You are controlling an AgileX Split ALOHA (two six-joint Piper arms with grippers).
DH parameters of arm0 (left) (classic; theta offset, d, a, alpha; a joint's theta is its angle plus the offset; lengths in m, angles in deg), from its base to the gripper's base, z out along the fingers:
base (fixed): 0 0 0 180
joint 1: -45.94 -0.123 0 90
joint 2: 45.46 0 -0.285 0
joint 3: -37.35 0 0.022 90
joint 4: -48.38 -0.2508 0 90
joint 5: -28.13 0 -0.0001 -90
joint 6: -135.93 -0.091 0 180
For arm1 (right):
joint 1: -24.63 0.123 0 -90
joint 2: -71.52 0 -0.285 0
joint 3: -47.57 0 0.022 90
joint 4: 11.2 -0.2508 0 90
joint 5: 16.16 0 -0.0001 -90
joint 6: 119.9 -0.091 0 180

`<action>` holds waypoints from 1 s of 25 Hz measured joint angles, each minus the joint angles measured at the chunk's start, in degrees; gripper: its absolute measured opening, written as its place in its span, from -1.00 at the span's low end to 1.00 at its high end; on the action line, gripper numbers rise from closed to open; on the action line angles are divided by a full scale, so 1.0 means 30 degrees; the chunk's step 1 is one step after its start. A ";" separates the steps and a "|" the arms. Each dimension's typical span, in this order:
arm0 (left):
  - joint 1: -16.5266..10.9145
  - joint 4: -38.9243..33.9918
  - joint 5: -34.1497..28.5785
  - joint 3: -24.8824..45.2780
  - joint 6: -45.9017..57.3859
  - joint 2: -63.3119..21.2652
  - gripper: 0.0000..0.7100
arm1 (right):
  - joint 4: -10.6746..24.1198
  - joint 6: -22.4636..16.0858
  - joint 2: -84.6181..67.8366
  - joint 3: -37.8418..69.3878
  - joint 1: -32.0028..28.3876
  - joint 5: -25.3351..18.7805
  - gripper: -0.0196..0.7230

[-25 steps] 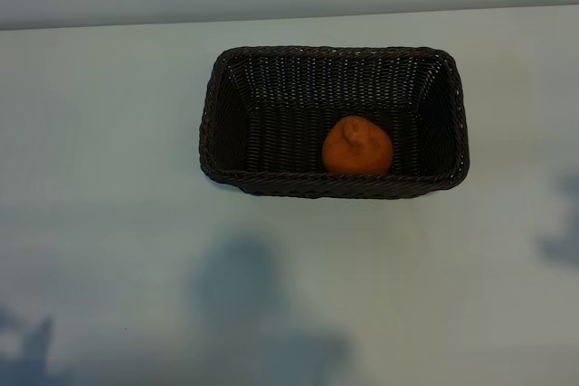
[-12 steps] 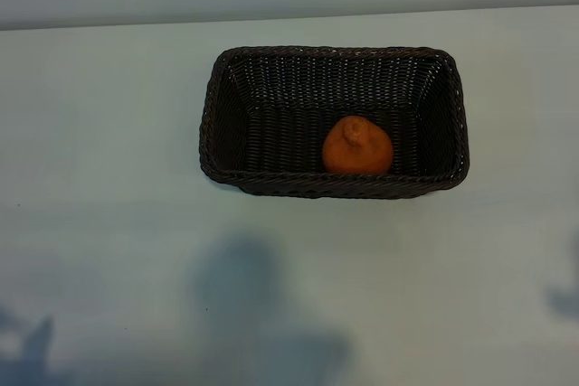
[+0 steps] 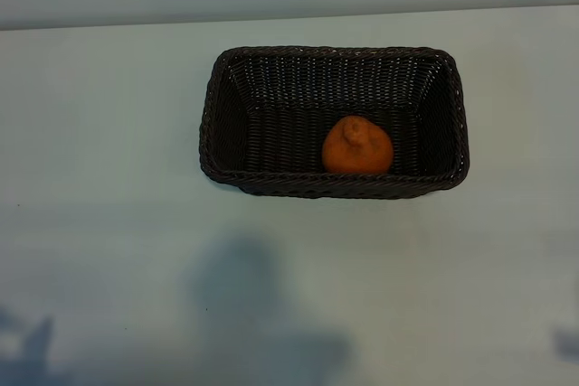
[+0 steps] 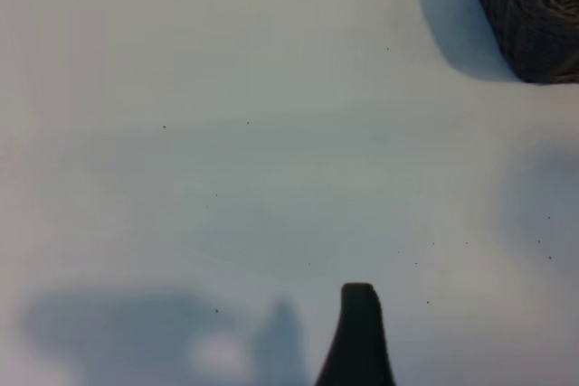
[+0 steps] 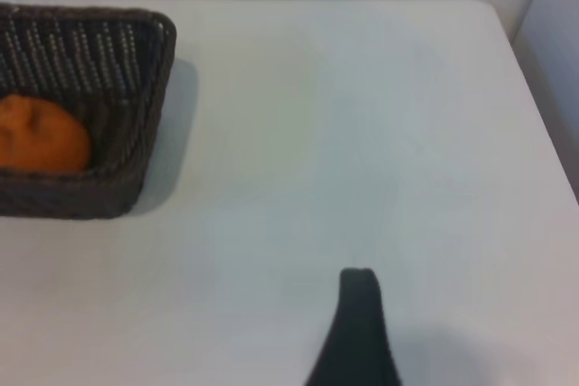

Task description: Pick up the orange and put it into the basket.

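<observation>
Bench [image 3: 109, 223]: pale, flat surface that carries everything; soft shadows lie across its near part in the exterior view.
Basket [image 3: 210, 115]: dark brown woven wicker, rectangular with rounded corners, upright on the bench toward the far side; one corner shows in the left wrist view [image 4: 534, 15], another in the right wrist view [image 5: 136, 160].
Orange [image 3: 357, 146]: lies inside the basket, on its floor, close against the near wall and right of centre, knob up; also seen in the right wrist view [image 5: 36, 137].
Left end effector [image 4: 357, 341]: over bare bench, well apart from the basket; released, holding nothing.
Right end effector [image 5: 355, 332]: over bare bench, beside the basket's right end but apart from it; released, holding nothing.
</observation>
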 joint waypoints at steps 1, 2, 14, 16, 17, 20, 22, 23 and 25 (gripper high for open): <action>0.0000 0.0000 0.0000 0.0000 0.0000 0.0000 0.67 | -0.0055 -0.0118 -0.0182 0.0128 0.0000 0.0026 0.56; 0.0000 0.0000 0.0000 0.0000 0.0000 0.0000 0.67 | -0.0170 -0.0203 -0.0200 0.0258 0.0000 0.0026 0.56; 0.0000 0.0000 0.0000 0.0000 0.0000 0.0000 0.67 | -0.0788 -0.0255 -0.0200 0.0800 0.0000 -0.0327 0.56; 0.0000 0.0000 0.0000 0.0000 0.0000 0.0000 0.67 | -0.0677 -0.0255 -0.0200 0.1418 0.0000 -0.0533 0.56; 0.0000 0.0000 0.0000 0.0000 0.0000 0.0000 0.67 | -0.0638 -0.0255 -0.0200 0.1719 0.0000 -0.0575 0.56; 0.0000 0.0000 0.0000 0.0000 0.0000 0.0000 0.67 | -0.0620 -0.0337 -0.0200 0.2357 0.0000 -0.0725 0.56; 0.0000 0.0000 0.0000 0.0000 0.0000 0.0000 0.67 | -0.0620 -0.0351 -0.0200 0.2357 0.0000 -0.0679 0.56; 0.0000 0.0000 0.0000 0.0000 0.0000 0.0000 0.67 | -0.0536 -0.0351 -0.0200 0.2357 0.0000 -0.0679 0.56; 0.0000 0.0000 0.0000 0.0000 0.0000 0.0000 0.67 | -0.0411 -0.0351 -0.0200 0.2357 0.0000 -0.0679 0.56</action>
